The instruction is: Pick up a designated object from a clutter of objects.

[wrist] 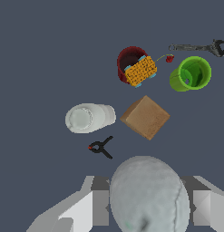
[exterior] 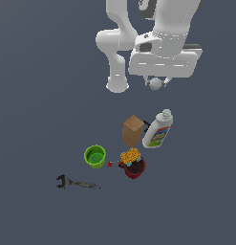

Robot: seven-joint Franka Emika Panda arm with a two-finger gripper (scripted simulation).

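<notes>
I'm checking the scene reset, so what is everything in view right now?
ball: 1, pale grey-white, between the gripper's fingers, raised above the surface
box: 1, brown, beside the bottle
bottle: 1, white, colourful label, standing upright
clamp: 1, black, near the bottle and the box
mug: 1, red, by the block
block: 1, yellow-orange, on the mug's rim
cup: 1, green, upright
speck: 1, red, between cup and mug
wrench: 1, dark, flat, apart from the rest
gripper: 1, white, shut on the ball
</notes>
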